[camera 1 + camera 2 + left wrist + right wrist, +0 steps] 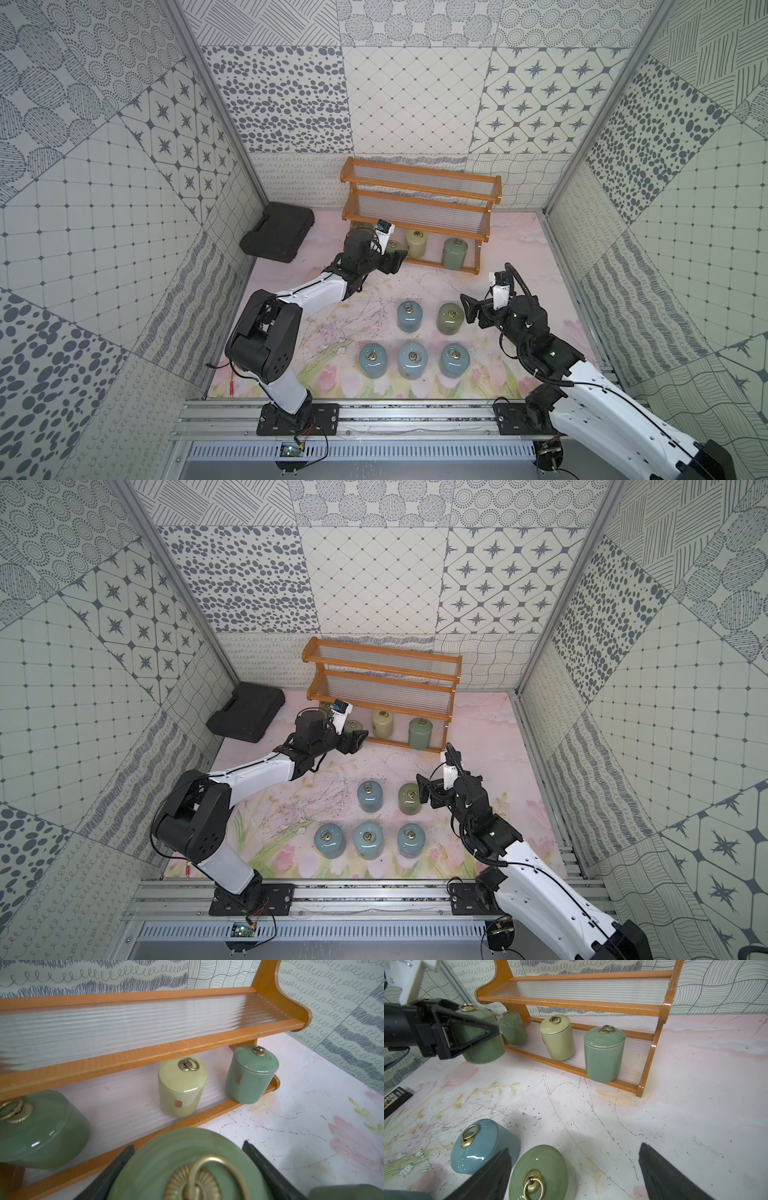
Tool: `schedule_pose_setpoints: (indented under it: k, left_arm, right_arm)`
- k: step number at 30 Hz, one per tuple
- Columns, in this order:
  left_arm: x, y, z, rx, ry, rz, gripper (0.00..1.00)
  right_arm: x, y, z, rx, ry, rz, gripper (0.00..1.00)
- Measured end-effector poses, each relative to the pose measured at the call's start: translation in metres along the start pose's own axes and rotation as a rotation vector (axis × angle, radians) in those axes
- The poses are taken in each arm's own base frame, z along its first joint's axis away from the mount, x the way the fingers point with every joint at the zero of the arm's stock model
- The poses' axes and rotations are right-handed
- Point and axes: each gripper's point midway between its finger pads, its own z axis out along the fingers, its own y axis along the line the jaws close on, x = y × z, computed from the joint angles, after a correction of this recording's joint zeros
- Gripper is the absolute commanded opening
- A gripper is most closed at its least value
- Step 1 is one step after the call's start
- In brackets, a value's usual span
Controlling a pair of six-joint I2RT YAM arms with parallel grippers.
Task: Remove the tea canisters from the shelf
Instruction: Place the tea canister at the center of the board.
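Here, my left claw [395,261] is clamped on a green canister [481,1051], upright with its ring knob on top, just in front of the lowest tier of the shelf [571,1004], centre frame in both top views. My right claw [471,309] gapes wide, holding nothing. There are nine canisters, all with the long axis vertical. Besides the held one, three stand on the lowest tier: green [363,227], cream [415,243], green [455,253]. Five stand on the table [332,316], lower centre: four blue [409,318], one green [451,318].
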Motion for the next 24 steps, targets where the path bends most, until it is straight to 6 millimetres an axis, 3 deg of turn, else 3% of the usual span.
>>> schedule_pose_setpoints:
  k: [10, 24]
  left_arm:
    - [0.058, -0.003, -0.021, -0.01, 0.078, -0.054, 0.67]
    - [0.105, -0.011, -0.032, -0.047, 0.12, -0.106, 0.67]
  right_arm:
    - [-0.004, 0.002, -0.004, -0.015, -0.016, 0.015, 1.0]
    - [-0.005, 0.003, -0.006, -0.019, -0.02, 0.018, 0.99]
